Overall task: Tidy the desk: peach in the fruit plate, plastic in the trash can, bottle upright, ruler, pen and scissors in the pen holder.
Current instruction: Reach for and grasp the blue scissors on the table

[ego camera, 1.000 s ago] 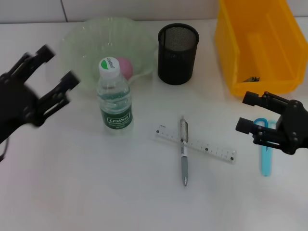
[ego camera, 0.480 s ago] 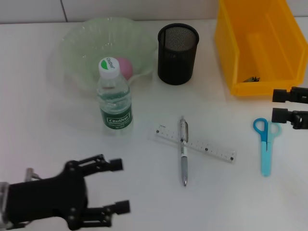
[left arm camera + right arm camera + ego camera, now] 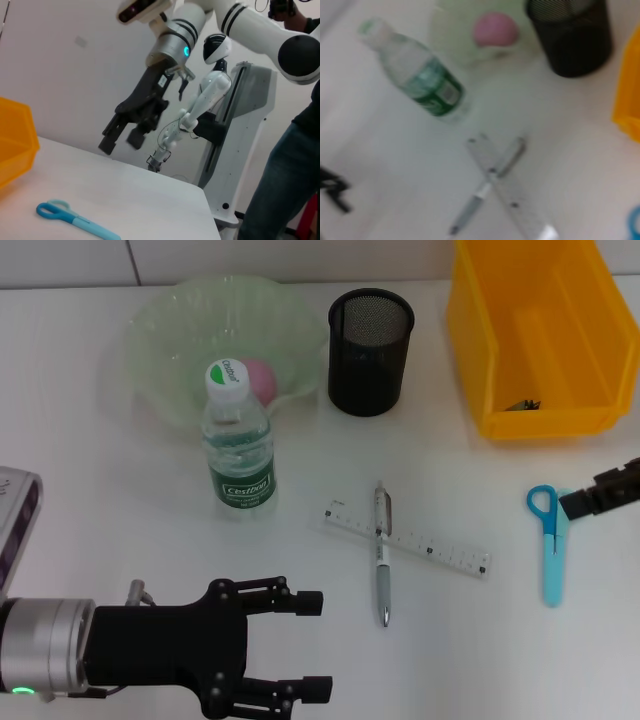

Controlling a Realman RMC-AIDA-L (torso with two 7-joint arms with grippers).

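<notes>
The pink peach point(image 3: 259, 375) lies in the green fruit plate point(image 3: 180, 320). In front of the plate the bottle point(image 3: 238, 445) stands upright. A pen point(image 3: 382, 558) lies across the clear ruler point(image 3: 440, 550) at mid-table, and the blue scissors point(image 3: 548, 545) lie flat to their right. The black mesh pen holder point(image 3: 370, 338) is empty. My left gripper point(image 3: 314, 645) is open at the near edge, holding nothing. My right gripper point(image 3: 598, 495) shows at the right edge beside the scissors; the left wrist view shows that right gripper point(image 3: 121, 141) open above the table.
The yellow trash can point(image 3: 535, 335) stands at the back right with a small dark scrap point(image 3: 522, 403) inside; I cannot tell if it is the plastic. The right wrist view shows the bottle point(image 3: 415, 75), peach point(image 3: 495, 27), pen holder point(image 3: 570, 35) and crossed pen point(image 3: 487, 187).
My left arm swung from beside the plate down to the near edge. My right gripper drew back from over the scissors to the right edge. No object moved.
</notes>
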